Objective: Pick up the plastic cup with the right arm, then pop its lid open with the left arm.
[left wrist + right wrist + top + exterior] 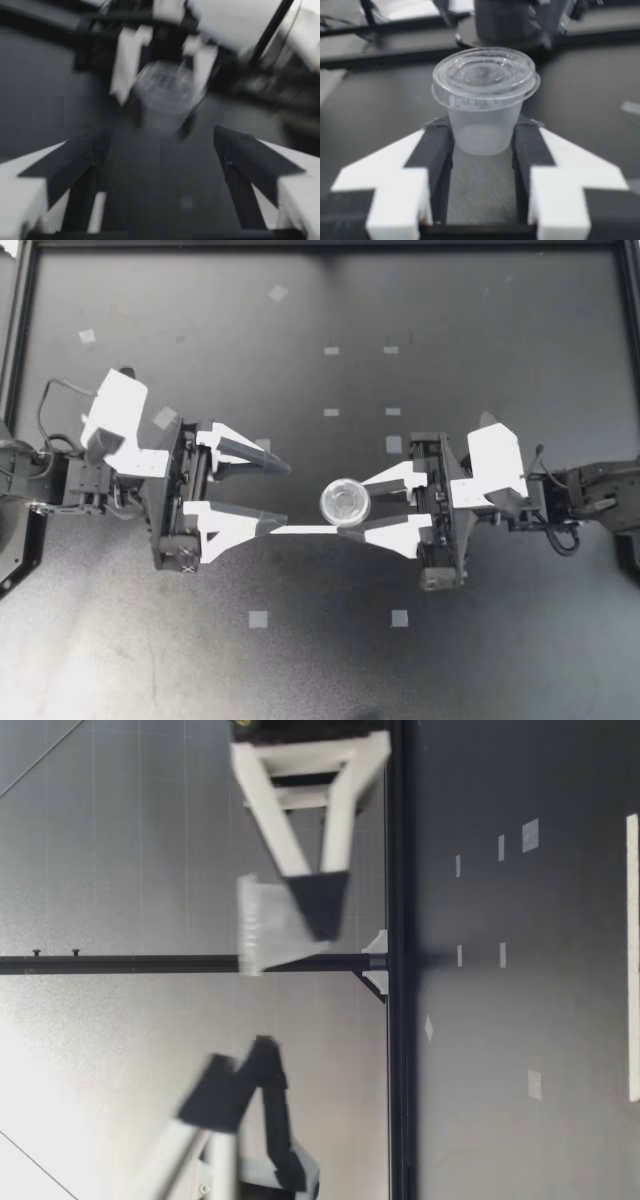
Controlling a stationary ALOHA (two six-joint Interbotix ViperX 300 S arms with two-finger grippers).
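Note:
My right gripper is shut on a small clear plastic cup with a snap-on lid, held upright above the table. In the right wrist view the cup sits between the black pads, gripped low on its body. My left gripper stands open just beside the cup, its fingertips a short way from it and not touching. In the left wrist view the blurred cup hangs ahead of the open left gripper. From the low view the right gripper carries the cup well above the table, with the left gripper at about the same height.
Small pale tape squares dot the dark table, two near the front and others toward the back. A black frame rail borders the table at the left and back. A white strip lies on the table close to the low camera.

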